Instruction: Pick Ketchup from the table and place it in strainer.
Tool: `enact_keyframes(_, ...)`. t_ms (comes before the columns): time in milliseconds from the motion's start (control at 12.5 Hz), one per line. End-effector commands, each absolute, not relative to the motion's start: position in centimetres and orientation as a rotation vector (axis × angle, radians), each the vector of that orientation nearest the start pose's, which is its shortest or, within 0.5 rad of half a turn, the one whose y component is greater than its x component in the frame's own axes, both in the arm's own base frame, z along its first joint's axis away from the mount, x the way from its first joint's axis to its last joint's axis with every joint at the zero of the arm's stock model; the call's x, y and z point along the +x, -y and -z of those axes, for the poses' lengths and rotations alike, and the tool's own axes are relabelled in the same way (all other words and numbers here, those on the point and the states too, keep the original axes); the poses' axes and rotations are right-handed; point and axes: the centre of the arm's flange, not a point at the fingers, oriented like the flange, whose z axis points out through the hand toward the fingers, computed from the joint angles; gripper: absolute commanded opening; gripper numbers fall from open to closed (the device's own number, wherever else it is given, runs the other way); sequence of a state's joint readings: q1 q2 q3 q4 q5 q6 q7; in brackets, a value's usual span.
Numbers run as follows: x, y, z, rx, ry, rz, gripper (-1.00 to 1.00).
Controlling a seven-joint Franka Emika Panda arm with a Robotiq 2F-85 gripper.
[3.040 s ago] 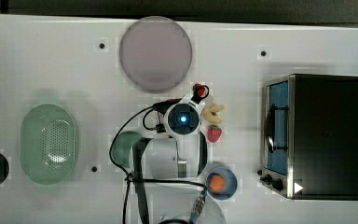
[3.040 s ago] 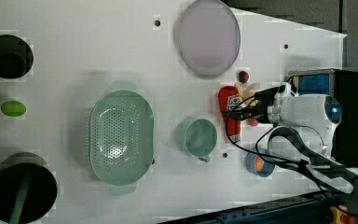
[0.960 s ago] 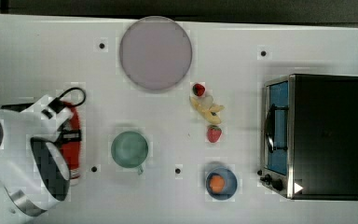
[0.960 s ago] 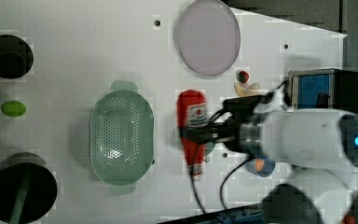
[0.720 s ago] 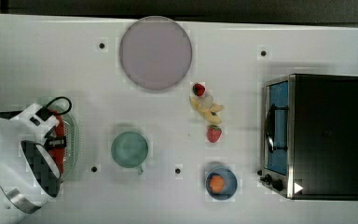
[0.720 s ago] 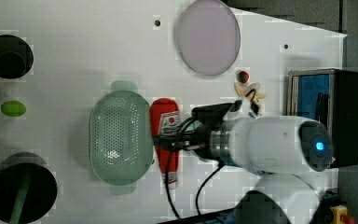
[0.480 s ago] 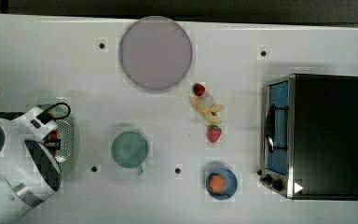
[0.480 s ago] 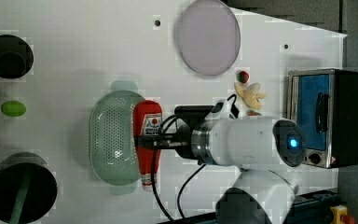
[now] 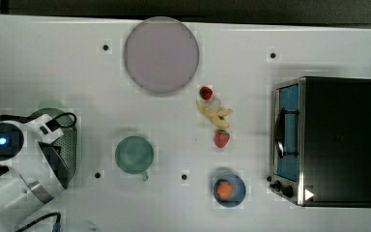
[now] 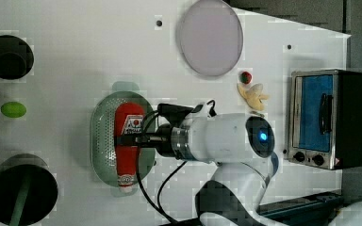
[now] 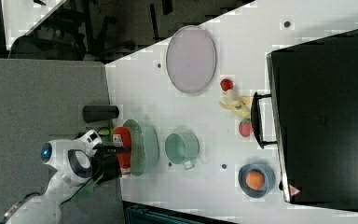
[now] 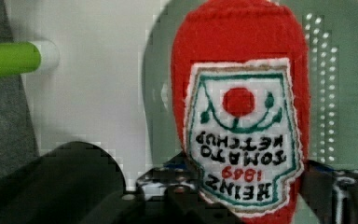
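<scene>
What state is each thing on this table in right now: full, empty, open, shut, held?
Ketchup: lying lengthwise over the strainer, between the gripper's fingers.
Strainer: upright on the table, under the ketchup.
Gripper: around the ketchup's middle.
Green cup: upright, empty.
Plate: empty.
Blue bowl: holds an orange item.
Toaster oven: door shut.

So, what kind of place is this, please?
Probably a lab tabletop set up as a toy kitchen: a white table with a small toaster oven, a felt Ketchup bottle over a green strainer, and toy strawberries.
</scene>
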State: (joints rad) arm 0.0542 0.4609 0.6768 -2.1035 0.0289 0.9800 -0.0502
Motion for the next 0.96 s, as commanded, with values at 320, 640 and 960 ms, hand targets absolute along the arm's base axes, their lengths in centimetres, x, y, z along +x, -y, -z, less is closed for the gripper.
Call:
enact_keyframes(320,45.9,-39.0,-27.4,-2.835,-0.219,-0.082,1.00)
enact_keyframes(640,47.8,-35.4,-33.9,-2.881,-0.411,0.007,1.00)
enact_keyframes(960,51.7,-27.2,-42.5,-2.946,-0.629,0.082,1.00)
